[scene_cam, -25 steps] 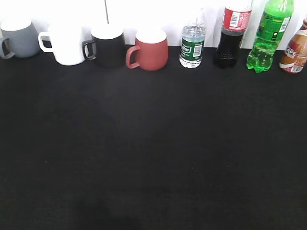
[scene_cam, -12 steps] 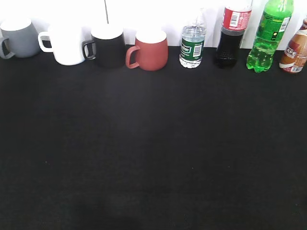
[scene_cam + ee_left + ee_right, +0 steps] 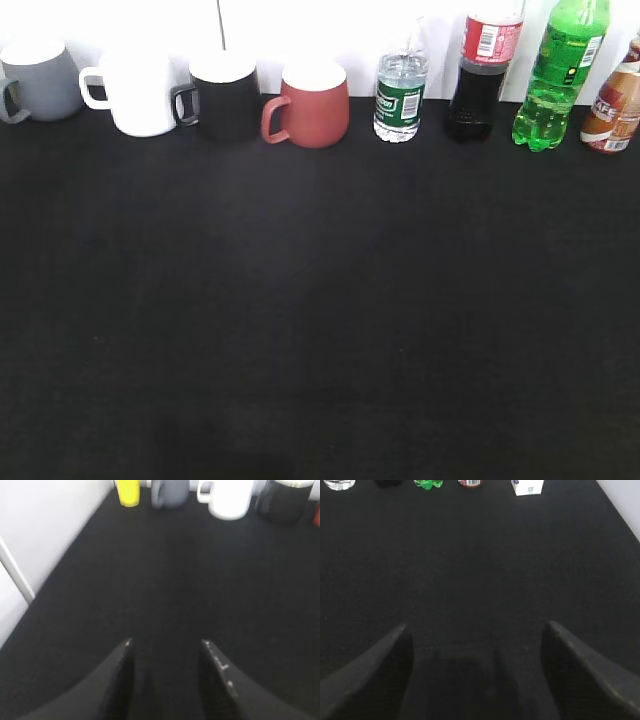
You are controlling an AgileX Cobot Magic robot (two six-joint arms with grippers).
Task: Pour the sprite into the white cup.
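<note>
The sprite (image 3: 558,75), a bright green translucent bottle, stands upright at the back right of the black table; its bumpy base shows at the top of the right wrist view (image 3: 428,484). The white cup (image 3: 140,92) stands at the back left, handle to the left, and shows in the left wrist view (image 3: 227,499). My left gripper (image 3: 167,642) is open and empty, high over the table, far from the cup. My right gripper (image 3: 477,627) is wide open and empty, far from the sprite. Neither gripper shows in the exterior view.
Along the back stand a grey mug (image 3: 40,80), a black mug (image 3: 222,95), a red mug (image 3: 312,103), a clear water bottle (image 3: 400,85), a dark cola bottle (image 3: 482,70) and a brown bottle (image 3: 615,105). A yellow item (image 3: 128,492) and a white box (image 3: 527,487) stand at the row's ends.
None of the mugs or bottles has moved relative to the others; the exterior picture has shifted very slightly. No gripper has come into the exterior view.
</note>
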